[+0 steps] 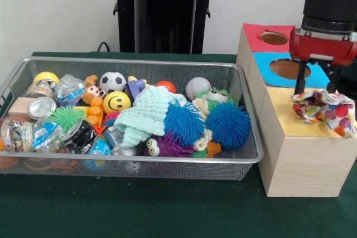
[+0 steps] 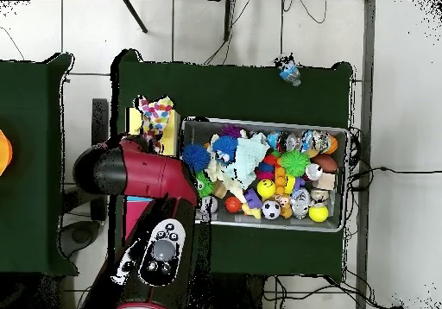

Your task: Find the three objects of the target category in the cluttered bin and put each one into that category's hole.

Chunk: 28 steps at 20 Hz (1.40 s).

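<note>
Bench: you have a dark green surface carrying the bin and the box.
Bin: your wire mesh bin is crowded with balls, cans, spiky toys and a pale green cloth.
Box: wooden, right of the bin, with red, blue and yellow sections; round holes show in the red and blue.
Gripper: above the yellow section, its two fingers spread apart, tips just over the spotted cloth.
Spotted cloth: you see it crumpled on the yellow section.
</note>
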Motion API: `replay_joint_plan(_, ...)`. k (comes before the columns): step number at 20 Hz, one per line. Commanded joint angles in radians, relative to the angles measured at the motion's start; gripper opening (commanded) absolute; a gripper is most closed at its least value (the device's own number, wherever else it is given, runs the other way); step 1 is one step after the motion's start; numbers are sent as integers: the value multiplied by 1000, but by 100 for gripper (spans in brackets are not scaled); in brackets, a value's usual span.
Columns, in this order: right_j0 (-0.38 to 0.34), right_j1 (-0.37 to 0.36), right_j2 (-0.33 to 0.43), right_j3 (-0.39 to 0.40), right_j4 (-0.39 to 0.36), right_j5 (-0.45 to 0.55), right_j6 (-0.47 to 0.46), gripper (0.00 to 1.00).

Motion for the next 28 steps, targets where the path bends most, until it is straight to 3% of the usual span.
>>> replay_joint_plan(1, -5, -4, 59, 126, -36, 165, 133, 100)
replay_joint_plan(11, -15, -36, 63, 135, -38, 183, 120, 100)
replay_joint_plan(22, 21, -205, -7, 70, -62, 450, 133, 100)
replay_joint_plan(28, -10, -194, -7, -11, -64, 493, 123, 100)
